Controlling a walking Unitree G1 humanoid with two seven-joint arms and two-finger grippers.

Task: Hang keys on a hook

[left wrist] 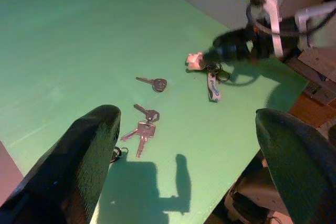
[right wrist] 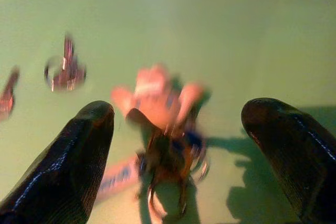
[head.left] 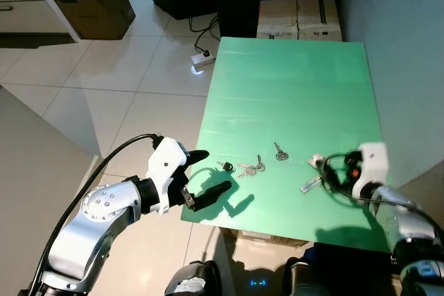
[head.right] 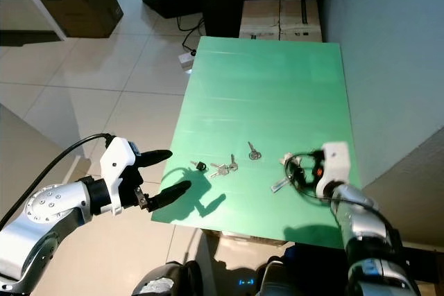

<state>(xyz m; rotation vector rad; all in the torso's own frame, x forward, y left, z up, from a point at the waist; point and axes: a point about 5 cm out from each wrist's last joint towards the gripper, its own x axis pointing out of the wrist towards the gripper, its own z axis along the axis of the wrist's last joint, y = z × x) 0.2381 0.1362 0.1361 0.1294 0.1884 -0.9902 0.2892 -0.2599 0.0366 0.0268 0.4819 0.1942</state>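
On the green table (head.left: pixel 291 81) near its front edge lie several keys. A small ringed bunch (head.left: pixel 250 168) lies beside a black-headed key (head.left: pixel 225 166), and a single key (head.left: pixel 279 152) lies just beyond them. To the right is a bunch with a pink tag and a blue-silver fob (head.left: pixel 313 171). My right gripper (head.left: pixel 329 170) is open low over this tagged bunch (right wrist: pixel 157 103), which sits between its fingers, untouched as far as I can tell. At the table's front left corner my left gripper (head.left: pixel 209 174) is open and empty, pointing toward the ringed bunch (left wrist: pixel 142 127).
Two cardboard boxes (head.left: pixel 298 19) stand beyond the table's far edge. A power strip (head.left: pixel 202 59) with cables lies on the tiled floor to the left, and an open box (head.left: pixel 94 1) stands farther back. A grey wall (head.left: pixel 409 67) runs along the table's right side.
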